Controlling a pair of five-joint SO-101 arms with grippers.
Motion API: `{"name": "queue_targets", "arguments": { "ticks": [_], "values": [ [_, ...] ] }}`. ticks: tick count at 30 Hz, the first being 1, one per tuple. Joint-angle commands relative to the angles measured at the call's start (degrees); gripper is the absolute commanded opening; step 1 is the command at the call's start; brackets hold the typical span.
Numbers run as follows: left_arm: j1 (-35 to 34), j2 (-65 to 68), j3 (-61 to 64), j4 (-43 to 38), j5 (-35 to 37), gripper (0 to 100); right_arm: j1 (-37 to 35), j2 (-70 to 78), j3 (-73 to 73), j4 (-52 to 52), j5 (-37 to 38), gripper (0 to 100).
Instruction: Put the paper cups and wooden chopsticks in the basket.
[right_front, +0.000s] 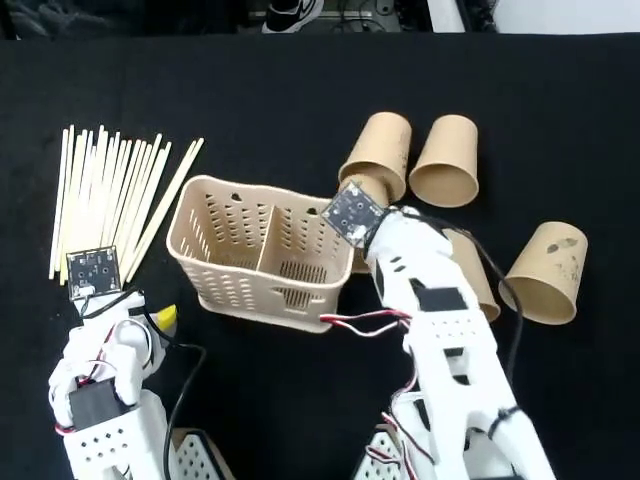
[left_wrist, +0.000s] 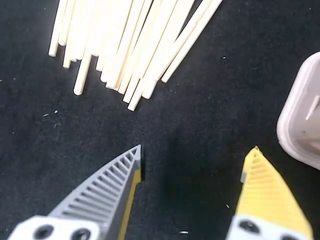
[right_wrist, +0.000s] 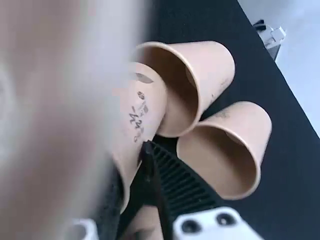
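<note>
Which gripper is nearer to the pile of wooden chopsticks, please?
Left. The left gripper sits just short of the chopsticks' near ends, jaws open. The right gripper is beyond the basket, among the paper cups.

Soft, even light falls from above on the black worktop (right_front: 300, 90), which stays matt and dark. The pale basket (right_front: 250, 292) and paper cups (right_front: 445, 160) show bright against it, and the cups' mouths are shaded inside. In the left wrist view a dim shadow lies between the tips of the left pincer (left_wrist: 197, 147). In the right wrist view a big pale blur, out of focus, covers the left of the frame, and the upper right corner is washed bright.
</note>
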Motion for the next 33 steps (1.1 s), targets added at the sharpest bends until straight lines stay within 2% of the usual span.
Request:
{"name": "queue_targets", "arguments": {
  "ticks": [1, 9, 14, 20, 26, 29, 33],
  "values": [
    [0.1, -0.4, -0.1, -1.0, -0.5, 32, 0.3, -9.8, -0.7, 8.5, 0.4, 1.1],
    [0.1, -0.4, -0.1, -1.0, -0.5, 32, 2.0, -36.3, -4.4, 30.9, 0.4, 1.1],
    [0.1, -0.4, -0.1, -1.0, -0.5, 32, 6.7, -41.5, -12.9, 41.8, 0.7, 1.1],
    [0.1, -0.4, -0.1, -1.0, -0.5, 32, 11.9, -36.4, -26.0, 50.4, 0.1, 1.1],
    [0.1, -0.4, -0.1, -1.0, -0.5, 32, 15.7, -22.9, -50.7, 61.7, -9.3, 1.1],
    [0.1, -0.4, -0.1, -1.0, -0.5, 32, 11.7, -13.2, -66.9, 71.6, -13.6, 1.1],
    [0.1, -0.4, -0.1, -1.0, -0.5, 32, 2.7, 0.1, -87.8, 84.0, -18.6, 1.1]
  ]
}}
